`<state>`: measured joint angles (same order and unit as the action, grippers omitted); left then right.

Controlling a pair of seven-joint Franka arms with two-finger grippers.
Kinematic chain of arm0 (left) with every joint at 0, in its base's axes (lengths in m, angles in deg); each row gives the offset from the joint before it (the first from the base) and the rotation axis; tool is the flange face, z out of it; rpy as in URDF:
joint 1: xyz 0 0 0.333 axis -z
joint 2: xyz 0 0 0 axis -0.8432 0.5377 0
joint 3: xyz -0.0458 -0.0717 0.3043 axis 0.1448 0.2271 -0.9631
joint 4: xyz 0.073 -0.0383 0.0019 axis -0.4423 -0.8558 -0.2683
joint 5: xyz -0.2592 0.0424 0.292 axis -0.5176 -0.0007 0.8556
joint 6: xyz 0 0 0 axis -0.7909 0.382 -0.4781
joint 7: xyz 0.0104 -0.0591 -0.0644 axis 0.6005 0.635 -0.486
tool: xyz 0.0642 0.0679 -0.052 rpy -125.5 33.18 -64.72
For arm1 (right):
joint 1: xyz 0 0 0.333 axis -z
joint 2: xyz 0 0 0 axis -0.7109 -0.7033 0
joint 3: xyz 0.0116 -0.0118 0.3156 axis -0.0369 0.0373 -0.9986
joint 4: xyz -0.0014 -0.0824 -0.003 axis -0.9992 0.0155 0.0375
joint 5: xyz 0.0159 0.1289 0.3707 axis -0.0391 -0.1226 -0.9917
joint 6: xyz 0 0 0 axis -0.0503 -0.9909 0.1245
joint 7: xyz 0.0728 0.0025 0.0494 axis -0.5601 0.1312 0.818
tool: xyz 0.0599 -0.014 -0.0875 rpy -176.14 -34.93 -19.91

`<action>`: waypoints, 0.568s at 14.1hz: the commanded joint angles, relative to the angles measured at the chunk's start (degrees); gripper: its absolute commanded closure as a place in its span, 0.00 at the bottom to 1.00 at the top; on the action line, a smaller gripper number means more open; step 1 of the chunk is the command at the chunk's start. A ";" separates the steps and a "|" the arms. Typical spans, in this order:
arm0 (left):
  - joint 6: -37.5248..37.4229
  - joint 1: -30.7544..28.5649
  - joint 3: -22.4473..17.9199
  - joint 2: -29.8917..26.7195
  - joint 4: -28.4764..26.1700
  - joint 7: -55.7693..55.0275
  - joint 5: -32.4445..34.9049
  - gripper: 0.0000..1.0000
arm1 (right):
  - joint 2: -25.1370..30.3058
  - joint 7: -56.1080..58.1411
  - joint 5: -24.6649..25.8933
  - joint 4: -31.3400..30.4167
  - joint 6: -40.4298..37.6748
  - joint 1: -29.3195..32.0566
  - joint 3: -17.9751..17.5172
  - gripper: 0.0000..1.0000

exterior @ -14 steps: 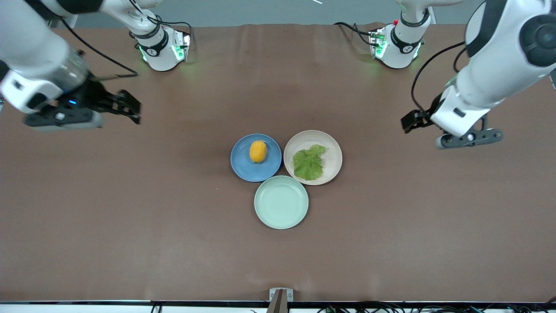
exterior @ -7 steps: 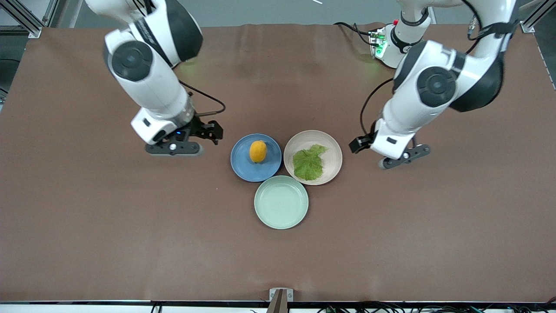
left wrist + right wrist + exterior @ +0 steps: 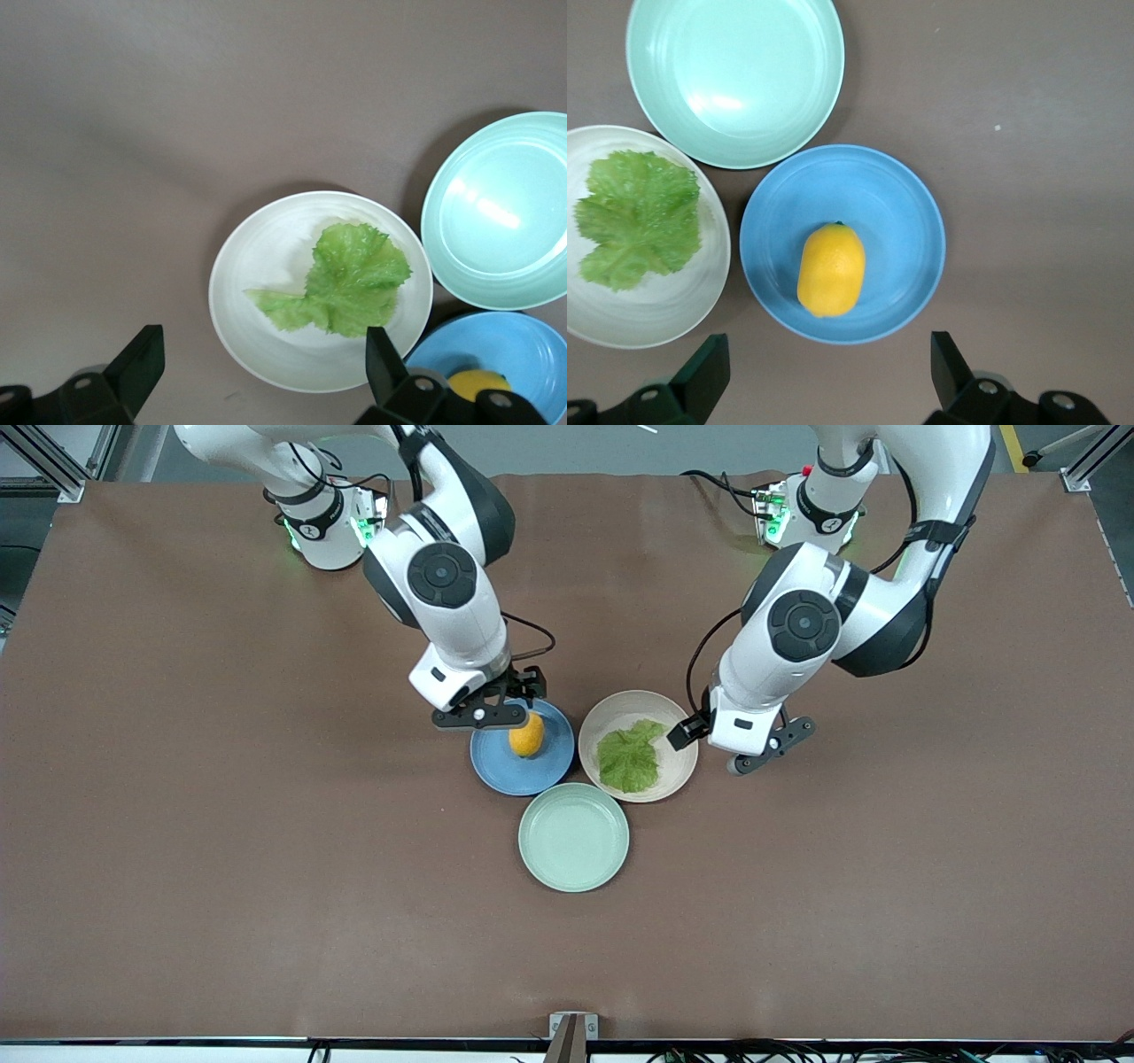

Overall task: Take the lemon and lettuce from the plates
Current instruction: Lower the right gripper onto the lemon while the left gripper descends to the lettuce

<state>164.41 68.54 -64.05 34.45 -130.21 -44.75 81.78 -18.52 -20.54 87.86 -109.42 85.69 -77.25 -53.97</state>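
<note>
The right gripper [image 3: 509, 701] hangs over the rim of the blue plate [image 3: 498, 769], at the plate's edge farther from the front camera, with its fingers spread wide in the right wrist view. The lemon [image 3: 526, 735] lies on its side near the middle of that plate, untouched. Its skin looks smooth and its shape rounded, so if the fingers close off-centre it will likely roll or squirt out, possibly onto the neighbouring plates. The shallow plate may also slide if a fingertip catches its rim on the way down.

Just beside it, toward the left arm's end, the lettuce leaf [image 3: 630, 755] lies flat in the cream plate [image 3: 681, 766], which touches or nearly touches the blue one. The mint-green plate [image 3: 573, 837] sits empty, nearer the front camera, close against both.

The left gripper [image 3: 722, 748] hovers over the cream plate's edge toward the left arm's end, fingers likewise spread apart in the left wrist view. The leaf is thin and lies close to the plate, so the fingertips may scrape the plate and shove it into the others, or close on nothing. The two arms also work close together, so a collision is a risk.
</note>
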 commanded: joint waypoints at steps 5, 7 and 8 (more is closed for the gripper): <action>15.26 2.47 0.15 4.10 -9.48 -5.30 0.75 0.16 | -6.32 -0.48 0.23 -2.33 8.11 -0.57 0.44 0.00; 19.37 3.86 0.15 6.65 -9.48 -8.78 0.66 0.24 | -8.69 -0.48 0.23 -2.33 10.30 -0.75 0.44 0.00; 21.05 4.40 0.15 7.62 -9.39 -11.16 0.75 0.26 | -9.66 -0.48 0.23 -2.33 11.62 -0.92 0.44 0.00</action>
<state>182.05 71.59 -64.03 40.23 -139.72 -51.38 81.78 -26.36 -20.53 87.86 -111.79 94.99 -77.39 -53.82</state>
